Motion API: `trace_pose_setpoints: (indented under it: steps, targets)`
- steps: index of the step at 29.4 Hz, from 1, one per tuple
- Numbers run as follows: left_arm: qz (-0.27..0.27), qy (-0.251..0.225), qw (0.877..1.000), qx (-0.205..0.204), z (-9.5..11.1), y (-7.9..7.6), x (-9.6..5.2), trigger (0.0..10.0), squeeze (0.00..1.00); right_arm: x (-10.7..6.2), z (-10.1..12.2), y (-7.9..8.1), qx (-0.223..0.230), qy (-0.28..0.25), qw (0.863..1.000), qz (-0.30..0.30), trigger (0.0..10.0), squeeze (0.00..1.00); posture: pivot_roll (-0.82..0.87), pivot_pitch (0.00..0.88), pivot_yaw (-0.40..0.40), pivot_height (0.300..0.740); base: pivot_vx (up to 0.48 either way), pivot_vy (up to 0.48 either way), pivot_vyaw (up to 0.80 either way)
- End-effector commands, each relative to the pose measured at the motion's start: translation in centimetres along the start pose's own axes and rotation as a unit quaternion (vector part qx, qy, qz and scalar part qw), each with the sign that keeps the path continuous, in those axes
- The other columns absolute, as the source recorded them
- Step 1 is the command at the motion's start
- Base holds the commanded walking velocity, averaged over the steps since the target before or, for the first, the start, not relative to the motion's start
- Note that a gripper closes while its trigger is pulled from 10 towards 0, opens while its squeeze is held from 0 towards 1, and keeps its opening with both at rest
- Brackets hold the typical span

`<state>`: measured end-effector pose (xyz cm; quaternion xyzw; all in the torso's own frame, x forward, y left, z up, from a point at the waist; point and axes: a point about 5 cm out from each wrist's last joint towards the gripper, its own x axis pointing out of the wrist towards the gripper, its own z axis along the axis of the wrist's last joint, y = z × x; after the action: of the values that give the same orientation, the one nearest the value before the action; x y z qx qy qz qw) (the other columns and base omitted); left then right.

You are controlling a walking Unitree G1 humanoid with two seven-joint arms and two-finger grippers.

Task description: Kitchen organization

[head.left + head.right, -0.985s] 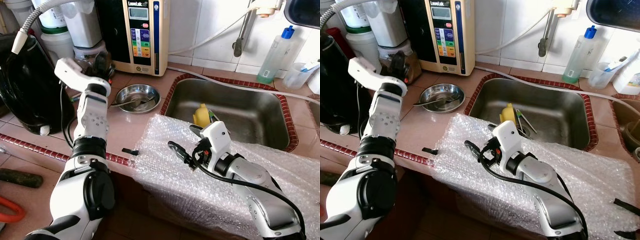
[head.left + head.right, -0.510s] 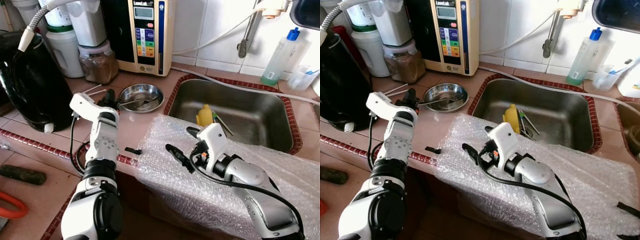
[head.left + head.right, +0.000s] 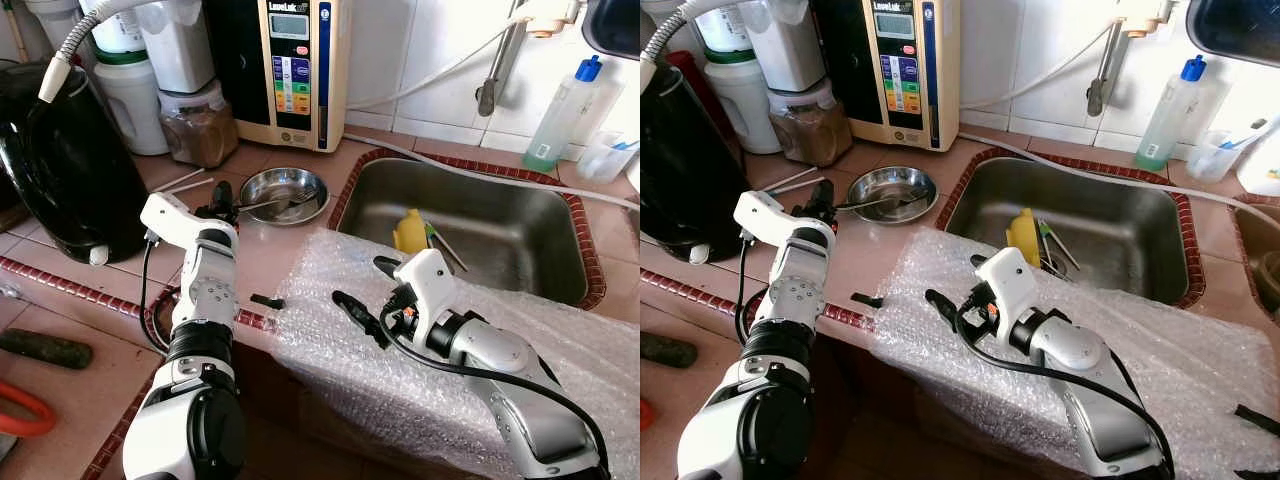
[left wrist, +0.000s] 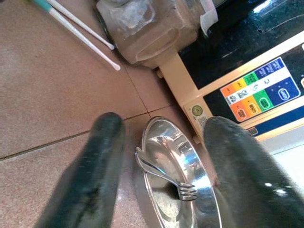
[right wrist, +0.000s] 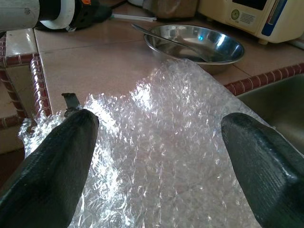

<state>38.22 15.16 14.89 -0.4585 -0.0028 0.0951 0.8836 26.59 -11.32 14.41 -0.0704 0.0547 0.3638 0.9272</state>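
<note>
A terracotta-tiled kitchen counter (image 3: 290, 245) with a dark red ribbed edge carries the scene. At its centre a steel bowl (image 3: 283, 190) holding a fork (image 4: 164, 178) sits on the tiles. At ten o'clock from the bowl stands a jar of brown powder (image 3: 197, 125); at twelve o'clock, a cream water appliance (image 3: 292, 70); at nine o'clock, a black kettle (image 3: 65, 165). At five o'clock, a bubble wrap sheet (image 3: 470, 350) drapes over the counter edge. A small black clip (image 3: 266, 301) lies at six o'clock.
</note>
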Motion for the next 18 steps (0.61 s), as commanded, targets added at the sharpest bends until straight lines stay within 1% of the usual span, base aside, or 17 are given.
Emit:
trace_pose_setpoints:
  steps: [1, 7, 10, 11, 12, 14, 15, 16, 18]
  targets:
    - [0.010, -0.005, 1.000, -0.001, 0.11, 0.42, -0.11, 10.0, 1.00, 0.02, 0.22, 0.13, -0.008, -0.002, 1.000, 0.004, 10.0, 0.14, -0.11, 0.000, 0.042, 0.740, 0.000, 0.000, 0.00]
    - [0.018, 0.001, 1.000, 0.005, -0.15, 0.95, -0.06, 10.0, 1.00, 0.03, 0.22, 0.15, -0.008, -0.002, 1.000, 0.003, 10.0, 0.14, -0.12, 0.000, 0.045, 0.740, 0.000, 0.000, 0.00]
    - [0.023, 0.004, 1.000, 0.019, -0.11, 0.88, 0.03, 10.0, 1.00, -0.02, 0.18, 0.14, -0.008, -0.002, 1.000, 0.002, 10.0, 0.14, -0.12, 0.000, 0.046, 0.740, 0.000, 0.000, 0.00]
    - [0.024, 0.004, 0.999, 0.022, -0.09, 0.82, 0.06, 10.0, 0.80, -0.05, 0.15, 0.14, -0.007, -0.001, 1.000, 0.001, 10.0, 0.14, -0.12, 0.000, 0.046, 0.740, 0.000, 0.000, 0.00]
    - [0.023, 0.005, 0.999, 0.023, -0.09, 0.79, 0.07, 10.0, 0.00, -0.06, 0.14, 0.14, -0.007, -0.001, 1.000, 0.001, 10.0, 0.14, -0.12, 0.000, 0.046, 0.740, 0.000, 0.000, 0.00]
    - [0.021, 0.006, 0.999, 0.029, -0.10, 0.71, 0.09, 10.0, 0.00, -0.06, 0.15, 0.14, -0.007, -0.001, 1.000, 0.001, 10.0, 0.14, -0.12, 0.000, 0.045, 0.740, 0.000, 0.000, 0.00]
    - [0.019, 0.006, 0.999, 0.036, -0.14, 0.68, 0.08, 10.0, 0.00, -0.05, 0.16, 0.13, -0.007, -0.001, 1.000, 0.001, 10.0, 0.14, -0.12, 0.000, 0.045, 0.740, 0.000, 0.000, 0.00]
    - [0.020, 0.007, 0.998, 0.052, -0.21, 0.70, 0.06, 10.0, 0.00, -0.01, 0.16, 0.13, -0.007, -0.002, 1.000, 0.001, 10.0, 0.14, -0.11, 0.000, 0.045, 0.740, 0.000, 0.000, 0.00]
    - [0.022, 0.007, 0.998, 0.060, -0.23, 0.72, 0.05, 10.0, 0.00, 0.01, 0.17, 0.13, -0.007, -0.002, 1.000, 0.001, 10.0, 0.14, -0.11, 0.000, 0.045, 0.740, 0.000, 0.000, 0.00]
